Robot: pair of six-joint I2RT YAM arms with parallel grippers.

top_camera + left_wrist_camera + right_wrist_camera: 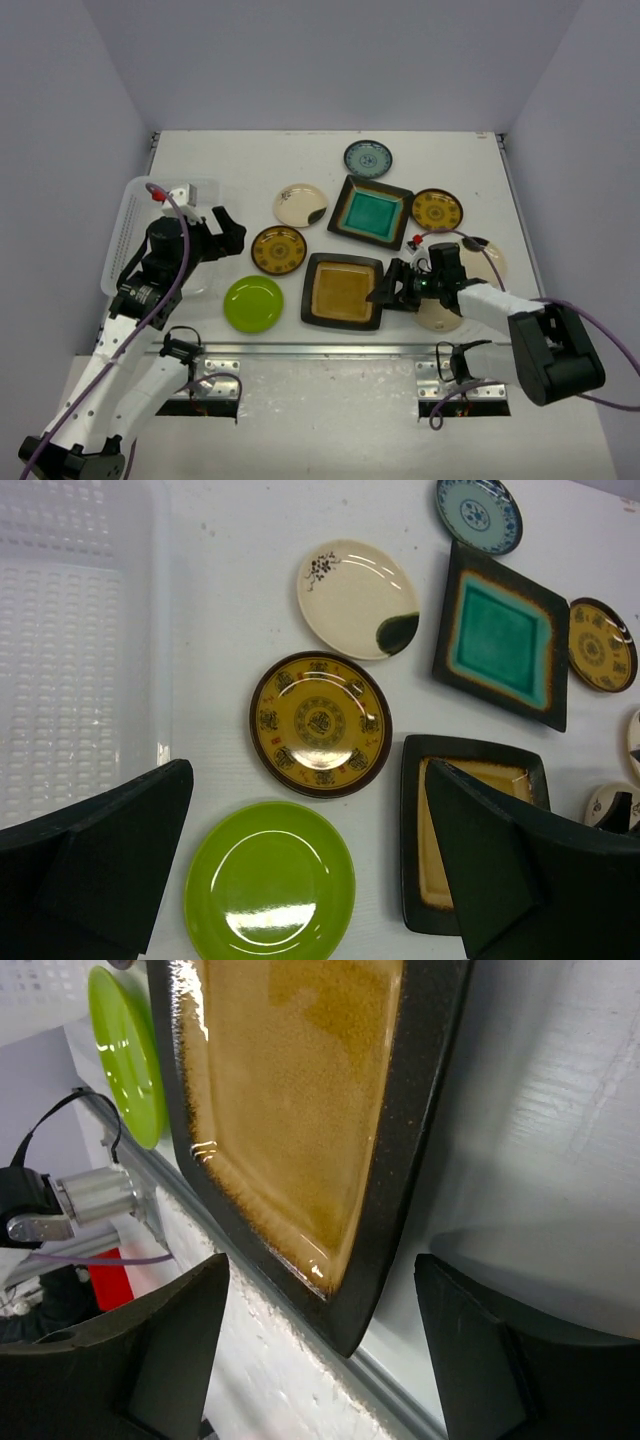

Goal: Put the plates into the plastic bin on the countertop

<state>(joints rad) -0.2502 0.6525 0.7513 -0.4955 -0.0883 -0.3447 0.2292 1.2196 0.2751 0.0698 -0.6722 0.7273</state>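
- The plates [300,205], nine in all, lie flat across the middle and right of the countertop [250,150], every one outside the plastic bin [125,215].
- The plastic bin stands against the left edge, translucent white with slotted walls. My left arm reaches over its right side.
- The amber square plate [300,1090] has a glossy honey glaze inside a dark speckled rim. It sits close to the near edge, just beyond the metal rail [330,350].
- The teal square plate [500,640] has the same dark rim and lies toward the far edge from the amber one. Their edges are so close that I cannot tell if they touch.
- The lime green round [270,880] lies left of the amber square, near the rail.
- One brown-yellow patterned round [320,725] sits beside the amber square's far-left corner. Its twin [600,645] is just right of the teal square.
- A cream round with a dark patch [355,595] and a blue patterned round [478,512] lie nearer the far edge.
- Two more cream rounds [490,265] [438,318] lie toward the right edge, partly under my right arm and its cable [450,237].
- My left pincer [307,770] hangs spread wide and holds nothing, between the bin and the plates.
- My right pincer [320,1265] is low and spread apart, one finger on each side of the amber square's near-right corner, gripping nothing.
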